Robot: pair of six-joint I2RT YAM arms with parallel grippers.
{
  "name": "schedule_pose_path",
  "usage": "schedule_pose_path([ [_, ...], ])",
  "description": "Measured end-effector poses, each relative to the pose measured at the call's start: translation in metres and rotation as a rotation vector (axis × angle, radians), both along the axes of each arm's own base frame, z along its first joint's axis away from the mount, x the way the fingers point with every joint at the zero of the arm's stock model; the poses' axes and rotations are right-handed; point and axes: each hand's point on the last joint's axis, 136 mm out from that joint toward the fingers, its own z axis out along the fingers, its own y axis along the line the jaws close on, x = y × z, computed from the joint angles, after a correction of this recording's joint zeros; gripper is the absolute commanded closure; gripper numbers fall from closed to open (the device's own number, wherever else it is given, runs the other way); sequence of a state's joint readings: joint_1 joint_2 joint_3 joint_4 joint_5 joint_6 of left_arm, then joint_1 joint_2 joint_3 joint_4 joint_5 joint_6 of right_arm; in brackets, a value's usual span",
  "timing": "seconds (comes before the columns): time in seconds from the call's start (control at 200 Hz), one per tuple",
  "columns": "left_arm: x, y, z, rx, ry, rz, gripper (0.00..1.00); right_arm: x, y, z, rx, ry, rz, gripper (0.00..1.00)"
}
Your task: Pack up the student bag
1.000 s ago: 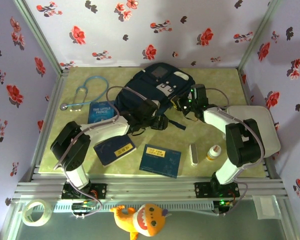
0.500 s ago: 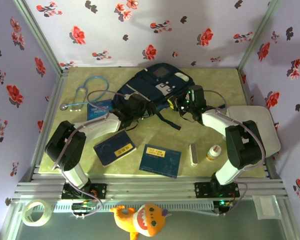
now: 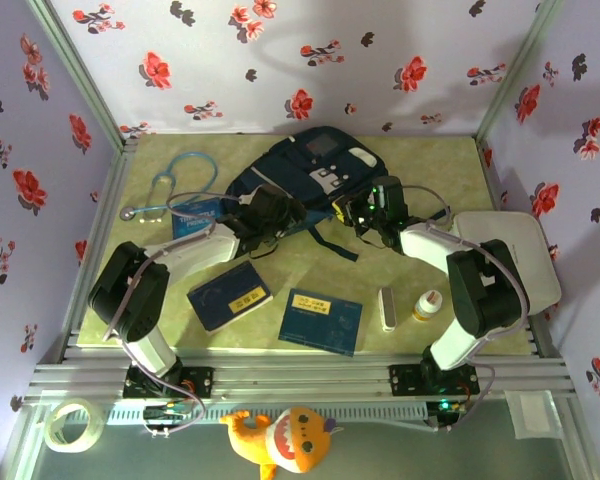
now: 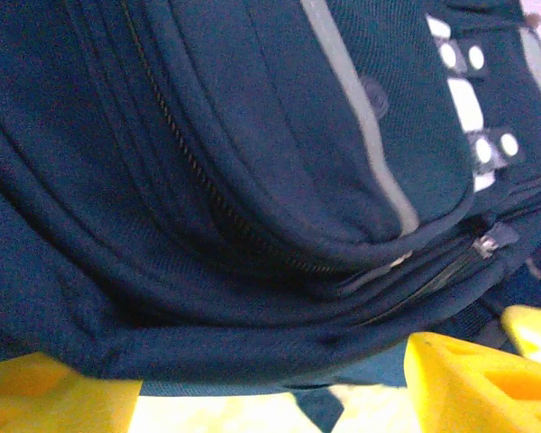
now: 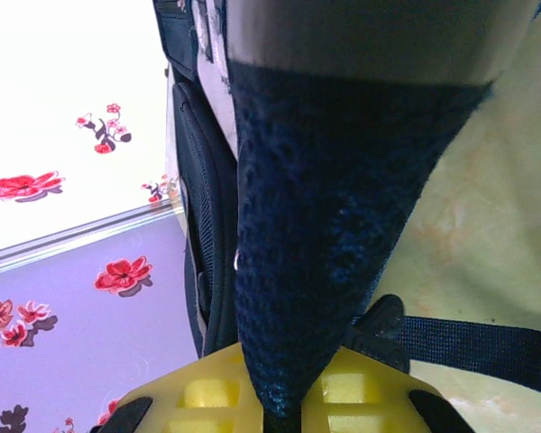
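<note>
The student bag (image 3: 315, 172), dark navy with white stripes and patches, lies at the back middle of the table. My left gripper (image 3: 266, 214) is at its near left edge. In the left wrist view the yellow fingers (image 4: 473, 383) stand wide apart and open under the bag's (image 4: 252, 135) zippered side, with its lower seam just above the gap (image 4: 270, 401). My right gripper (image 3: 359, 211) is at the bag's near right corner. There its jaws (image 5: 293, 401) are shut on a dark mesh strap piece (image 5: 316, 225) of the bag.
A stethoscope (image 3: 175, 185) and a blue book (image 3: 193, 216) lie at the left. Nearer are a dark notebook (image 3: 230, 297), a blue book (image 3: 322, 320), a white stick (image 3: 387, 308) and a small bottle (image 3: 427, 305). A white case (image 3: 520, 255) sits on the right.
The bag has stayed about where it was. My left gripper has moved left along its near edge, and my right gripper has barely moved, holding the strap.
</note>
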State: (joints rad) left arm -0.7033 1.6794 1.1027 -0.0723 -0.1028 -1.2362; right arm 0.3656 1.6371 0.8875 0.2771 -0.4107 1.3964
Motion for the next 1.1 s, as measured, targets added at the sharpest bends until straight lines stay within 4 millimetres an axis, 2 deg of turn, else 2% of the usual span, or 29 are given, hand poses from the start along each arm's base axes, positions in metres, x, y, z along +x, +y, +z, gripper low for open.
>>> schedule_pose_path([
  [0.19,0.004,0.013,0.013,-0.066,-0.018,0.07,0.25,-0.004,-0.002,-0.008,-0.009,0.017,-0.004,0.88],
  [0.295,0.003,0.017,0.012,-0.076,-0.009,0.097,0.33,-0.004,-0.003,-0.008,-0.01,0.016,-0.007,0.88],
  [0.365,0.003,0.019,0.01,-0.08,-0.001,0.11,0.42,-0.004,-0.003,-0.008,-0.01,0.016,-0.007,0.88],
  [0.495,0.004,0.022,0.007,-0.079,0.011,0.132,0.65,-0.003,-0.004,-0.008,-0.011,0.014,-0.01,0.87],
  [0.57,0.004,0.024,0.001,-0.057,0.027,0.129,0.86,-0.002,-0.006,-0.009,-0.013,0.015,-0.017,0.84],
  [0.64,0.003,0.024,-0.001,-0.053,0.034,0.124,1.0,-0.002,-0.009,-0.012,-0.014,0.018,-0.026,0.77],
  [0.725,0.005,0.023,0.004,-0.053,0.026,0.12,1.0,-0.003,-0.015,-0.017,-0.008,0.032,-0.04,0.62],
  [0.83,0.007,0.021,0.008,-0.052,0.018,0.115,1.0,0.0,-0.029,-0.022,0.0,0.042,-0.072,0.49],
  [0.985,0.007,0.021,0.009,-0.046,0.019,0.105,1.0,0.009,-0.051,-0.023,0.008,0.044,-0.126,0.42],
  [1.1,0.008,0.02,0.012,-0.043,0.012,0.093,1.0,0.011,-0.052,-0.026,0.016,0.05,-0.128,0.41],
])
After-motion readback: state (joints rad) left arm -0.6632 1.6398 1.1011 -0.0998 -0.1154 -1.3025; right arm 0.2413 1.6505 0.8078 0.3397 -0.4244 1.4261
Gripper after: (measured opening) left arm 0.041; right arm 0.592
